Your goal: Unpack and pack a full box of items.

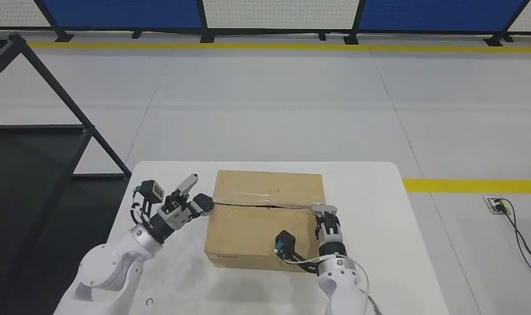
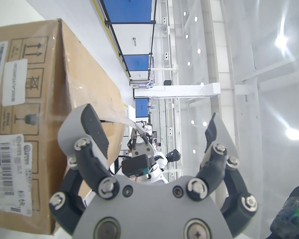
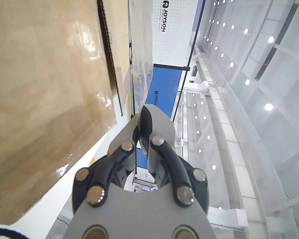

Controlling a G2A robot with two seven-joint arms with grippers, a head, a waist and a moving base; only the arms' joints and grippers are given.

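A grey floor (image 1: 274,99) with a yellow line (image 1: 465,185) runs back to blue and white wall panels (image 1: 282,4). A black metal frame (image 1: 50,83) stands at the left, just beside the white table (image 1: 382,232).

The cardboard box (image 1: 261,220) sits in the middle of the table. Its top flaps are closed, with a seam running across the lid. It lies between the two arms and blocks the straight path from one to the other. White labels (image 2: 13,83) are stuck on the side that faces the left arm.

The left gripper (image 1: 197,192) hovers just beside the box's left side, level with the top edge. Its fingers (image 2: 93,125) are spread wide apart with nothing between them.

The right gripper (image 1: 323,218) is at the right end of the lid's seam. Its fingers (image 3: 145,118) are pressed together on a strip of clear tape (image 3: 139,58). The strip runs from the box's top edge to the fingertips and is lifted off the cardboard.
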